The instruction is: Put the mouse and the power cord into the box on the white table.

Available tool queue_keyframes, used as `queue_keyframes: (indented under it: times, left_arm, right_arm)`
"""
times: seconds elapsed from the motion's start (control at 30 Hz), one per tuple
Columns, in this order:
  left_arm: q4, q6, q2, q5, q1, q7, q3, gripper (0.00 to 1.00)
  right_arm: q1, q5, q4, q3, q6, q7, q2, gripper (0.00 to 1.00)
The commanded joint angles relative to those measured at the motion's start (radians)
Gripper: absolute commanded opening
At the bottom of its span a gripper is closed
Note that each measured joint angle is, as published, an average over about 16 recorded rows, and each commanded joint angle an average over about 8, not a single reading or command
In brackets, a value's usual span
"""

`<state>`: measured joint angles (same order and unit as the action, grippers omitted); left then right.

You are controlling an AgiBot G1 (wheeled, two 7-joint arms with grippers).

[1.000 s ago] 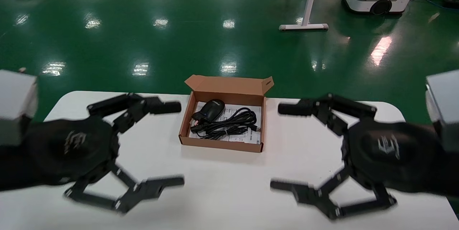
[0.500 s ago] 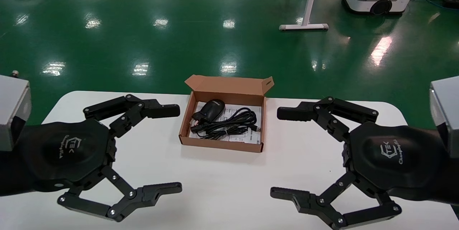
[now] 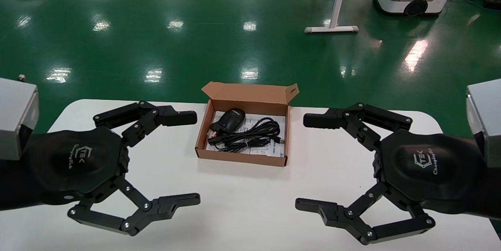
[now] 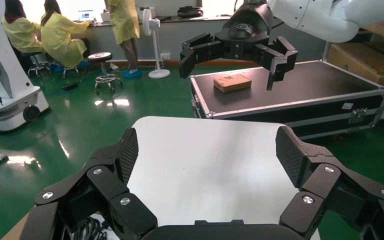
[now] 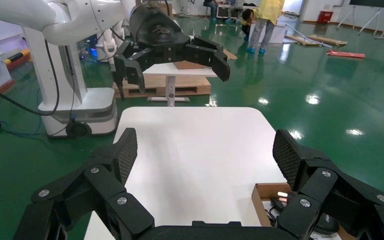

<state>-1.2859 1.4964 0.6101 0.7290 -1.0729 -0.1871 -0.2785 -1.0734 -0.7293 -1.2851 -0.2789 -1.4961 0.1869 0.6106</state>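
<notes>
1. Both grippers have shifted only slightly since half a second ago; the box and what lies in it have not moved.
2. On the left, the left gripper point(image 3: 195, 159) hangs over the white table point(image 3: 242, 196), its fingers spread wide, holding nothing and pointing toward the middle.
3. Between the two grippers stands the box point(image 3: 243, 156), near the table's far edge, with its lid flap upright.
4. Inside it, the mouse point(image 3: 231, 120) lies at the far left, and the power cord point(image 3: 256, 133) is coiled just beside it.
5. On the right, the right gripper point(image 3: 300, 161) mirrors the left one, also spread wide and empty.
6. Bare tabletop lies in front of the box, between the two grippers.
</notes>
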Motion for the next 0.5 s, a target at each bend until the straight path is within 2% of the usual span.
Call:
queue_keyframes:
  times: [0.03,0.5]
  left_arm:
    - [0.001,0.0,0.001,0.001,-0.001,0.001,-0.001,1.0]
    - [0.005,-0.002,0.003,0.002,-0.003,0.002,-0.002,1.0]
  right_arm:
    - [-0.001,-0.001,0.001,0.0,0.0,-0.001,0.0,1.0]
    - [-0.003,-0.003,0.005,-0.001,0.002,-0.002,0.001,1.0]
